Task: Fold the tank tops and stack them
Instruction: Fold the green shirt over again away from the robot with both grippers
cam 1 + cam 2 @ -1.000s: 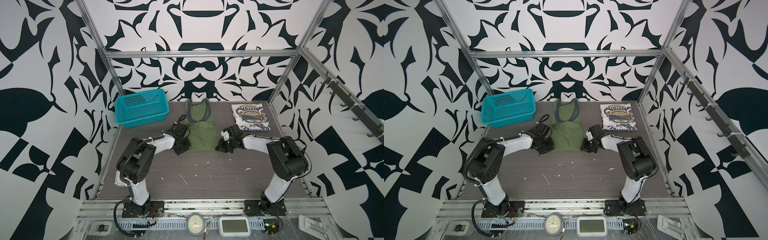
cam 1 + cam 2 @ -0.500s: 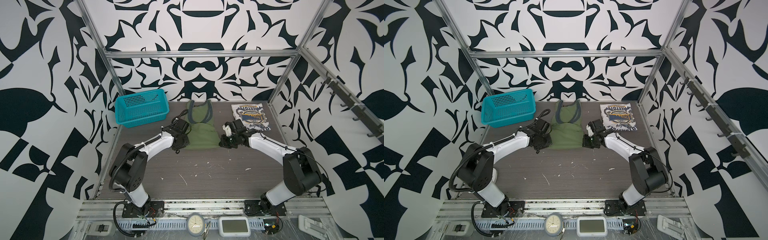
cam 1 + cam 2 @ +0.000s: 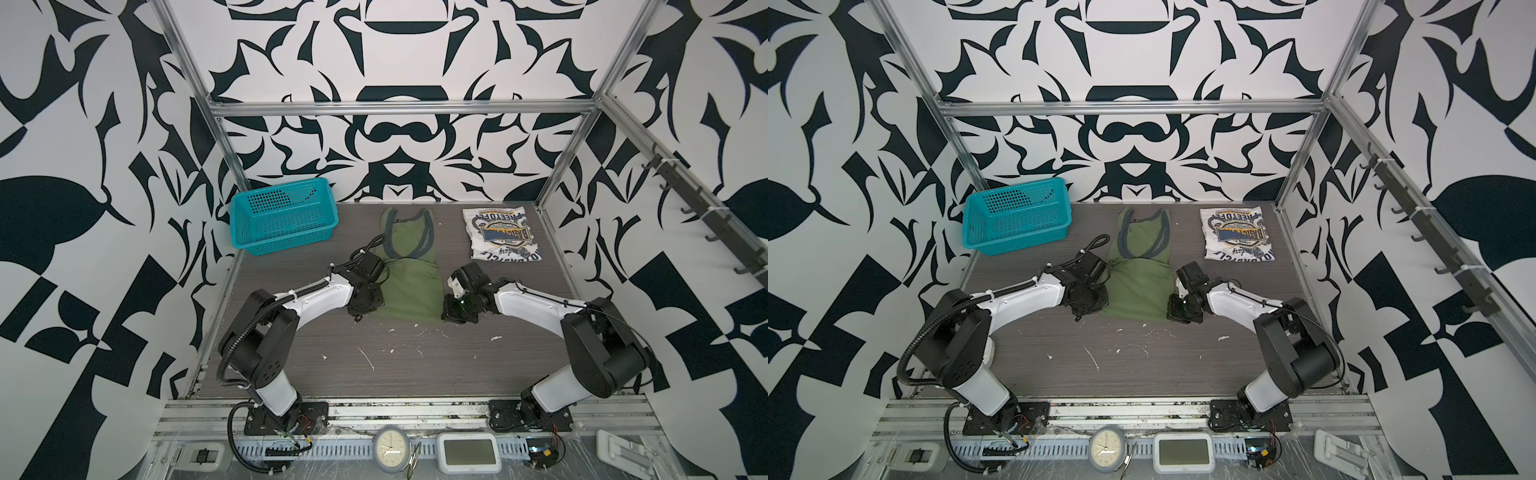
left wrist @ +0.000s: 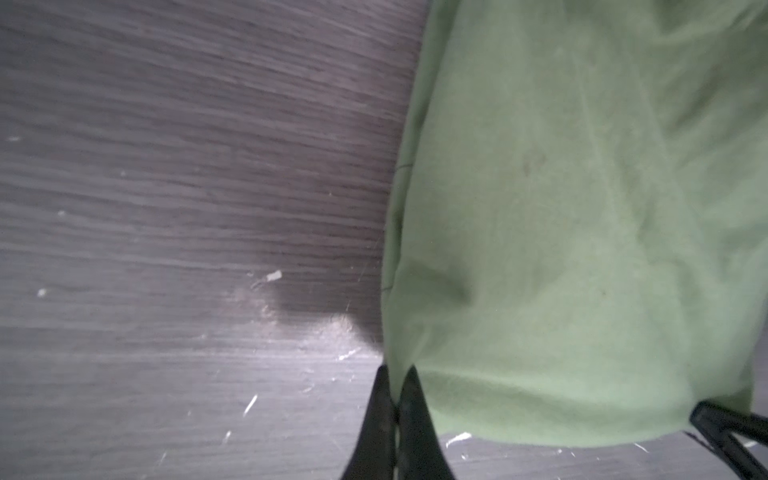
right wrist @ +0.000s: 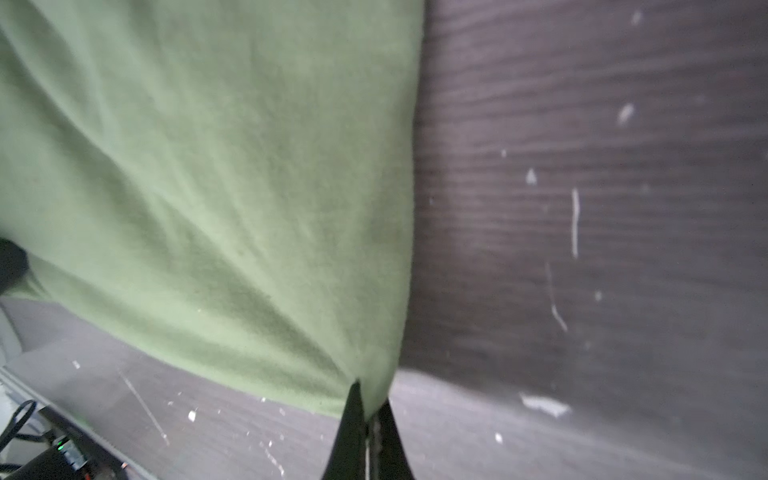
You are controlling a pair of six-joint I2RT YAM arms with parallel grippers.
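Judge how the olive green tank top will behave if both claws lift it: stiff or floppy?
Probably floppy: the olive green tank top creases where the left claw and right claw pinch its near corners. Likely light, since those small pinches seem enough to hold it. Its loose straps at the far end would probably drag along the table.

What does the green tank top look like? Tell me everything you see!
The green tank top is soft-looking olive cloth with dark navy-grey trim around its neck and armholes. It lies lengthwise on the middle of the grey table, straps toward the back wall, mildly wrinkled. No print shows on this side. The left end effector and the right end effector are each shut on a near hem corner, and that hem looks raised a little off the table.
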